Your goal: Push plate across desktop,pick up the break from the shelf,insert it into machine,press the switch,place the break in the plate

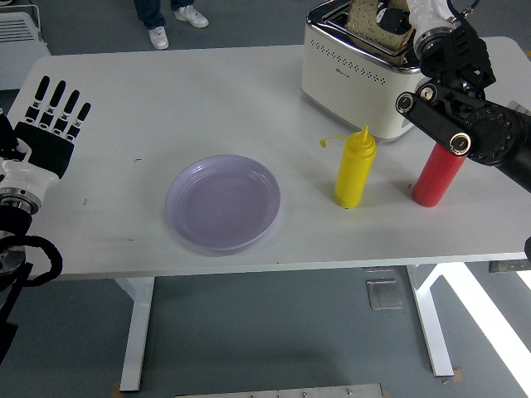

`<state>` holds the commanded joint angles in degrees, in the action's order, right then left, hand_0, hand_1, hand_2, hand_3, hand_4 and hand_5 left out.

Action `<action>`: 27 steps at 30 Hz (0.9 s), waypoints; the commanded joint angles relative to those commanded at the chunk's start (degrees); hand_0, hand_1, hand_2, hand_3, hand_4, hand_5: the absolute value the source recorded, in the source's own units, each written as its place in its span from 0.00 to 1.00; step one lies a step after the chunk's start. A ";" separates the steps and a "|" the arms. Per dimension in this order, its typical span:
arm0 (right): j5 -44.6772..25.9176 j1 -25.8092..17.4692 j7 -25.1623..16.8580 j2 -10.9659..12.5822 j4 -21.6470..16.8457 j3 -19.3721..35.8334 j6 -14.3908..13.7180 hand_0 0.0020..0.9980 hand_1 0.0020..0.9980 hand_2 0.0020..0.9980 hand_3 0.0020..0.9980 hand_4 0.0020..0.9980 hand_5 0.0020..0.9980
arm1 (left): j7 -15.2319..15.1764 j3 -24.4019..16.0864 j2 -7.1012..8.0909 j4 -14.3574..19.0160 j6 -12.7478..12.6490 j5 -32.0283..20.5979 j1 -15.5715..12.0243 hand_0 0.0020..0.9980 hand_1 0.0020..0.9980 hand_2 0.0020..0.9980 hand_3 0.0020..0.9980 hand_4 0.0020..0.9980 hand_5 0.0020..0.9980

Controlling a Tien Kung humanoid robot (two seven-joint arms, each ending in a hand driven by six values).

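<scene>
Two hands show: the left hand (51, 123) is held up with fingers spread at the bench's left edge, and the right hand (415, 16) grips the bread slice (372, 21) standing in the toaster (357, 79) at the far right corner; the lilac plate (223, 202) lies near the front edge

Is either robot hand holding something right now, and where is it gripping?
The right hand grips the bread by its upper right edge; the left hand holds nothing.
</scene>
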<state>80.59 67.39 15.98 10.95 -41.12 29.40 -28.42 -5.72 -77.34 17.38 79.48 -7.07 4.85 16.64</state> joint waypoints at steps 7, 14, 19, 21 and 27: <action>0.76 -0.12 -0.55 -1.09 0.36 -1.12 1.82 0.67 0.71 0.70 0.65 0.46 0.01 | -0.01 -0.47 -0.03 0.42 -0.05 -0.09 -0.43 0.84 0.77 0.74 0.79 0.79 0.99; 0.65 -0.24 -0.90 -1.88 1.48 -2.02 3.62 0.74 0.77 0.77 0.73 0.52 0.07 | 0.05 -0.63 0.02 0.62 -0.08 -0.32 -0.57 0.84 0.77 0.74 0.79 0.78 0.99; -0.14 -0.17 -1.07 -2.17 2.17 -2.38 4.44 0.75 0.78 0.78 0.74 0.54 0.08 | 0.11 -0.65 0.04 0.57 -0.09 -0.59 -0.63 0.84 0.77 0.74 0.79 0.78 0.99; -0.44 -0.14 -1.12 -2.23 2.37 -2.41 4.78 0.75 0.78 0.78 0.74 0.54 0.08 | 0.17 -0.73 0.06 0.53 -0.07 -0.75 -0.65 0.84 0.77 0.74 0.79 0.78 0.99; -0.74 -0.03 -1.15 -2.19 2.67 -2.28 6.13 0.75 0.78 0.79 0.76 0.56 0.09 | 0.41 -0.85 0.07 0.45 0.00 -1.25 -0.75 0.84 0.77 0.74 0.79 0.78 0.99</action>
<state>79.85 67.36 14.83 8.76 -38.45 27.12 -22.29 -5.31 -78.19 17.45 79.93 -7.07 3.61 15.89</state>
